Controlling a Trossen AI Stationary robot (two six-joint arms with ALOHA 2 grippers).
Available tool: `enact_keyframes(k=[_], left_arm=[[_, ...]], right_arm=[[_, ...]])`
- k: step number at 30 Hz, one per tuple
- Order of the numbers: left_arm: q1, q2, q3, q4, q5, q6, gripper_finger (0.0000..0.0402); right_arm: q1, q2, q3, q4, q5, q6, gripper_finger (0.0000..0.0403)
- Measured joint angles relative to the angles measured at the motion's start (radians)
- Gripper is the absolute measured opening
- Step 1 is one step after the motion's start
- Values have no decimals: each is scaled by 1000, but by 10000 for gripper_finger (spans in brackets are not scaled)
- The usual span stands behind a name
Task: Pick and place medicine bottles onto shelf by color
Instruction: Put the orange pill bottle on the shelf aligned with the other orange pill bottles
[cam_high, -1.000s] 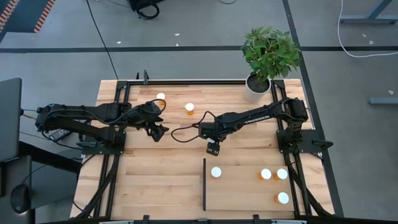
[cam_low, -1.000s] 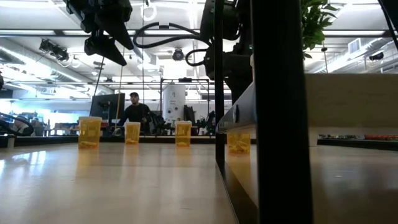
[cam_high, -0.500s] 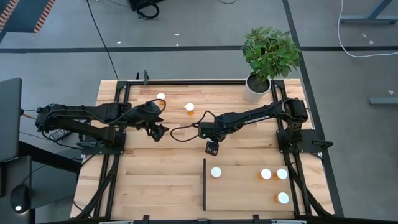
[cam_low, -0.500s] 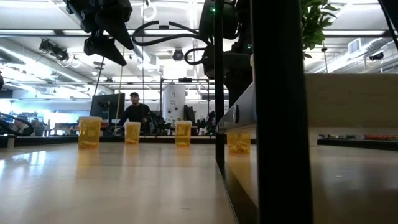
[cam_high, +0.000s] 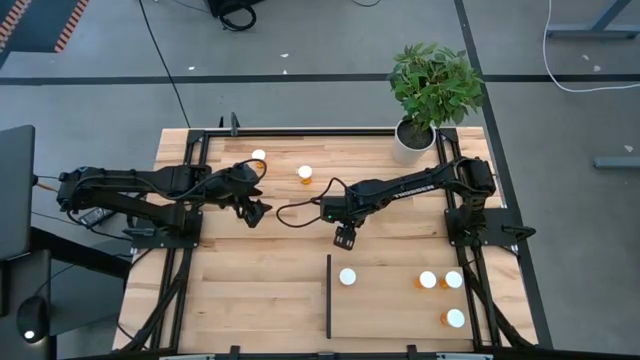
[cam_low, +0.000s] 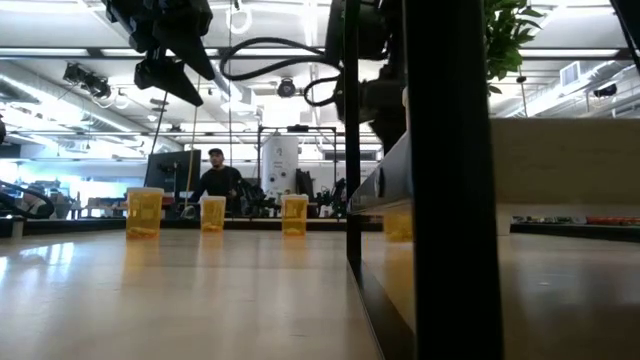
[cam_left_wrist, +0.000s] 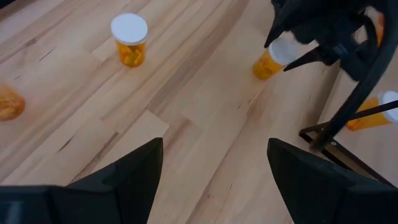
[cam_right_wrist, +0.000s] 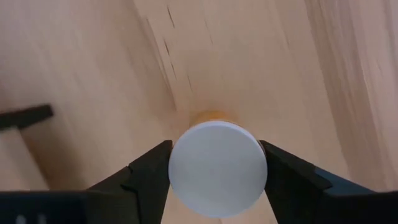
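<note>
My right gripper (cam_high: 345, 238) hangs over the table's middle, just behind the shelf (cam_high: 385, 305). It is shut on an orange medicine bottle (cam_right_wrist: 217, 168), its fingers (cam_right_wrist: 144, 177) pressing both sides of the white cap. In the low view that bottle (cam_low: 398, 222) sits a little off the wood. My left gripper (cam_high: 255, 212) waits open and empty at centre left, its fingers (cam_left_wrist: 121, 177) spread wide. Two bottles (cam_high: 259, 155) (cam_high: 305, 174) stand at the back. Several white-capped bottles (cam_high: 347, 276) (cam_high: 427, 280) (cam_high: 455, 318) stand on the shelf.
A thin black strip (cam_high: 328, 295) bounds the shelf's left side. A white pot with a green plant (cam_high: 412, 140) stands at the back right corner. Black frame rails run along both table sides. A person (cam_low: 215, 180) shows far off in the room.
The right gripper's jaws have closed in on the orange bottle, and in the low view the bottle has risen and shifted slightly right. The left arm has not moved.
</note>
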Motion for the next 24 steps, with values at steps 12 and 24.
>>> enact_keyframes(k=[12,24], left_arm=[[0,0,0,-5,-4,0,293],[0,0,0,-4,-34,1,293]], right_arm=[[48,-228,6,-188,6,139,230],[303,-326,6,-315,118,410,232]])
